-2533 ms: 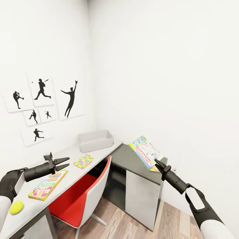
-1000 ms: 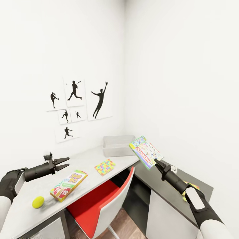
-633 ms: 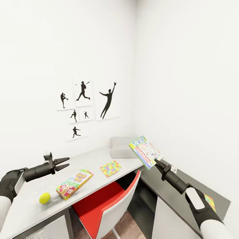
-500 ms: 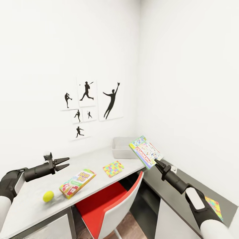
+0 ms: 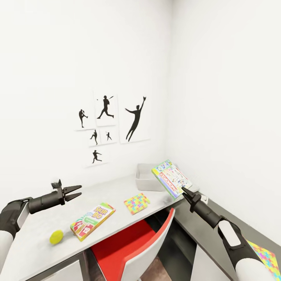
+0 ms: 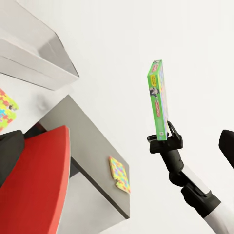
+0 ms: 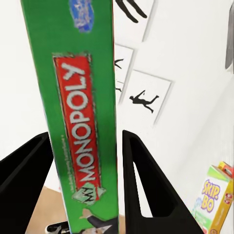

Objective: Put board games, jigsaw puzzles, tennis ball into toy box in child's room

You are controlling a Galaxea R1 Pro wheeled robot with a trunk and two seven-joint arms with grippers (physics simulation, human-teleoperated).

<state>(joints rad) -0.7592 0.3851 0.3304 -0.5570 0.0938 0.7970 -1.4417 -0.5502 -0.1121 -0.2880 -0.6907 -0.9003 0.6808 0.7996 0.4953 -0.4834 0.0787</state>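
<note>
My right gripper (image 5: pixel 183 190) is shut on the lower edge of a green-edged board game (image 5: pixel 171 178), held up tilted in the air in front of the toy box (image 5: pixel 143 178); the box's green side (image 7: pixel 78 122) reads "Monopoly" between the fingers (image 7: pixel 141 180). The pale grey toy box stands at the table's (image 5: pixel 39 230) far end, partly hidden by the held game. On the table lie the Skip-Bo board game (image 5: pixel 93 220), a jigsaw puzzle (image 5: pixel 137 203) and the tennis ball (image 5: pixel 56 236). A second jigsaw puzzle (image 5: pixel 269 259) lies on the dark cabinet. My left gripper (image 5: pixel 74 191) hovers open over the table, holding nothing.
A red-seated chair (image 5: pixel 128 246) with a white back is pushed under the table between my arms. Baseball silhouette pictures (image 5: pixel 134 119) hang on the white wall behind. The room corner is right behind the toy box, with the dark cabinet (image 5: pixel 249 234) along the right wall.
The whole picture has shifted: the camera has moved, so wall pictures, toy box and table things sit further right. Both arms keep the same pose and the right gripper still holds the game.
</note>
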